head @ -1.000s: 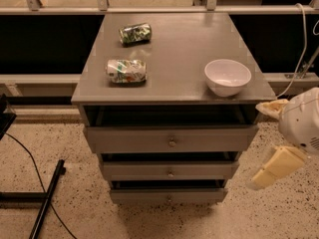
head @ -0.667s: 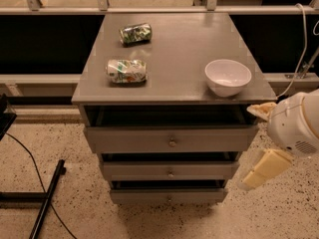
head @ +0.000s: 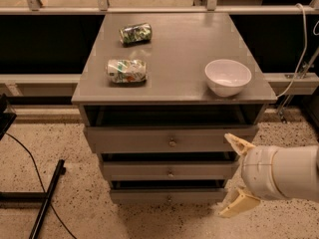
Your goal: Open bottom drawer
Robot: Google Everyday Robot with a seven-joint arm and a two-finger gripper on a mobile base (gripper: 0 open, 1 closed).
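The grey cabinet (head: 174, 83) has three stacked drawers. The bottom drawer (head: 167, 197) is the lowest and shallowest, with a tiny dull knob (head: 168, 199) at its centre; its front sits about flush with the ones above. My gripper (head: 235, 176) is at the lower right, in front of the cabinet's right side. Its two cream fingers are spread wide apart, the upper fingertip (head: 235, 142) by the top drawer's right end and the lower fingertip (head: 234, 208) by the bottom drawer's right end. It holds nothing.
On the cabinet top are a white bowl (head: 228, 76) at the right and two cans (head: 126, 70) (head: 135, 33) at the left. A black stand leg (head: 45, 198) and cable lie on the speckled floor at the left. A white cable (head: 299, 49) hangs at the right.
My gripper has moved left, closer to the cabinet's right side, and now overlaps the drawers' right ends. The drawers have not moved.
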